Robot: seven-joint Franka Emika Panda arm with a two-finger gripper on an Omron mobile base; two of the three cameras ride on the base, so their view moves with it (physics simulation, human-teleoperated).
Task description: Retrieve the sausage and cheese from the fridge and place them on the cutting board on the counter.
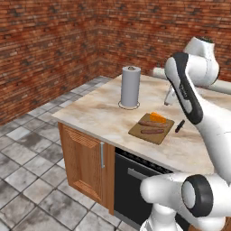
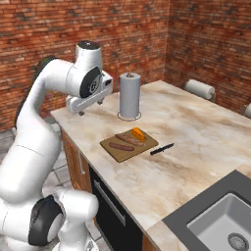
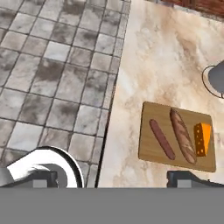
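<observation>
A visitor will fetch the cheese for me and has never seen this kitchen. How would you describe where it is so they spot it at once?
Find the beige marbled counter with the upright paper-towel roll. Just in front of the roll lies a light-brown cutting board. The cheese is the small bright-orange wedge at the end of the board nearest the roll, beside a brown sausage and a long baguette; it is the only orange thing there.

cutting board [image 2: 128,144]: 1, on counter [image 2: 206,132]
sausage: 1 on board – thin, dark [image 3: 162,139]
baguette: 1 on board – longer, lighter [image 3: 182,136]
cheese [image 3: 202,138]: 1 orange wedge, on board
paper-towel rolls: 2 – 1 upright [image 2: 130,95], 1 lying at back by wall [image 2: 200,89]
knife [image 2: 162,149]: 1, dark, beside board
sink [image 2: 223,228]: 1 basin
cabinet door [image 1: 85,163]: 1 w/ 1 handle
black appliance [image 1: 135,189]: 1
</observation>
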